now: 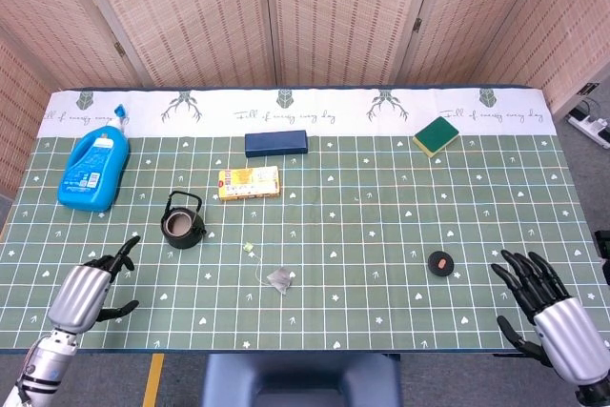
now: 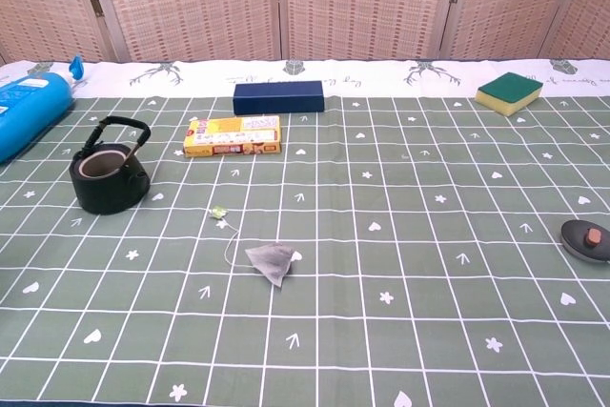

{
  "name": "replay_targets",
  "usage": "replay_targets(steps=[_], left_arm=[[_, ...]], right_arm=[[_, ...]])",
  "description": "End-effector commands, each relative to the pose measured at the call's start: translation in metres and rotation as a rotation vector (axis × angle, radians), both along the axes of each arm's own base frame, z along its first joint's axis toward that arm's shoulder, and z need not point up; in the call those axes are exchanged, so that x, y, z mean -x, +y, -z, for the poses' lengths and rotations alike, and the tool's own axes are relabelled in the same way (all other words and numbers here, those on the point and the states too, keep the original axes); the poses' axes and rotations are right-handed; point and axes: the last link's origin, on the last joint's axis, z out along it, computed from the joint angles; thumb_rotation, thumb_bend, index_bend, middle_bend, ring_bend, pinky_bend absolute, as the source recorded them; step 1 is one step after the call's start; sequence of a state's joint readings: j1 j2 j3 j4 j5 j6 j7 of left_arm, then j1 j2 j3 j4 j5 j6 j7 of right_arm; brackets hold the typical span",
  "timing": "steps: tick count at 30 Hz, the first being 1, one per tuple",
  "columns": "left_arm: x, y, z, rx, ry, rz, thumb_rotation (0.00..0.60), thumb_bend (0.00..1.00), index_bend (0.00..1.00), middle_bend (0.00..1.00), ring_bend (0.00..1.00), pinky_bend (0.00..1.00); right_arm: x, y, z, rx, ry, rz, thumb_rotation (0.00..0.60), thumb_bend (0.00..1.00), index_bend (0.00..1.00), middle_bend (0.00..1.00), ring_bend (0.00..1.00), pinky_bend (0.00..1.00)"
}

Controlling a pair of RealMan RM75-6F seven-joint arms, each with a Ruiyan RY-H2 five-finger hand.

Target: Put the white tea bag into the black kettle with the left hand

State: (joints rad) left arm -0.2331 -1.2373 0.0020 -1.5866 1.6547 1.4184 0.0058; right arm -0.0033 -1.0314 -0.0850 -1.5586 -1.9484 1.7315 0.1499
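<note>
The white tea bag (image 1: pixel 280 279) (image 2: pixel 271 261) lies flat on the green cloth near the table's front, its string running up-left to a small tag (image 2: pixel 219 213). The black kettle (image 1: pixel 182 222) (image 2: pixel 108 176) stands upright and lidless to the tea bag's left, handle raised. My left hand (image 1: pixel 91 288) hovers at the front left edge, fingers apart, holding nothing, left of and nearer than the kettle. My right hand (image 1: pixel 548 302) is at the front right corner, fingers spread and empty. Neither hand shows in the chest view.
A blue detergent bottle (image 1: pixel 94 169) lies at the left. A yellow box (image 1: pixel 249 182) and a dark blue box (image 1: pixel 275 143) sit behind the kettle. A green sponge (image 1: pixel 436 134) is at the back right, and the black kettle lid (image 1: pixel 439 263) near the right hand.
</note>
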Motion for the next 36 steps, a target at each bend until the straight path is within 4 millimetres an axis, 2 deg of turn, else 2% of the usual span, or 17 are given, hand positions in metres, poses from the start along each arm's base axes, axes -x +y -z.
replay_targets(steps=[1, 5, 9, 14, 21, 27, 36], left_arm=[[-0.016, 0.029, 0.008, -0.002, -0.105, 0.083, 0.6, 0.34, 0.27, 0.95, 0.93, 1.0], [-0.024, 0.044, 0.021, 0.024, -0.063, 0.085, 0.6, 0.35, 0.31, 0.98, 0.96, 1.0], [-0.036, 0.059, 0.046, 0.084, -0.046, 0.08, 0.6, 0.38, 0.37, 1.0, 0.99, 1.0], [-0.058, 0.072, 0.08, 0.166, -0.014, 0.109, 0.6, 0.38, 0.39, 1.0, 0.99, 1.0], [-0.084, 0.085, 0.115, 0.151, -0.004, 0.192, 0.6, 0.38, 0.47, 1.0, 1.0, 1.0], [-0.094, 0.092, 0.136, 0.127, 0.039, 0.222, 0.6, 0.38, 0.5, 1.0, 1.0, 1.0], [-0.098, 0.1, 0.163, 0.153, 0.082, 0.214, 0.6, 0.38, 0.5, 1.0, 1.0, 1.0]], right_arm=[[-0.004, 0.007, 0.001, 0.005, -0.006, -0.064, 0.6, 0.42, 0.0, 0.0, 0.0, 0.0], [-0.01, 0.03, 0.005, 0.043, 0.017, -0.189, 0.6, 0.42, 0.0, 0.0, 0.0, 0.0], [-0.009, 0.048, 0.002, 0.042, -0.001, -0.246, 0.6, 0.42, 0.0, 0.0, 0.0, 0.0], [-0.005, 0.05, -0.003, 0.041, -0.028, -0.254, 0.6, 0.42, 0.0, 0.0, 0.0, 0.0], [-0.005, 0.058, -0.005, 0.026, -0.045, -0.289, 0.6, 0.42, 0.0, 0.0, 0.0, 0.0], [-0.004, 0.062, -0.008, 0.047, -0.066, -0.308, 0.6, 0.42, 0.0, 0.0, 0.0, 0.0], [-0.003, 0.065, -0.009, 0.053, -0.07, -0.318, 0.6, 0.42, 0.0, 0.0, 0.0, 0.0]])
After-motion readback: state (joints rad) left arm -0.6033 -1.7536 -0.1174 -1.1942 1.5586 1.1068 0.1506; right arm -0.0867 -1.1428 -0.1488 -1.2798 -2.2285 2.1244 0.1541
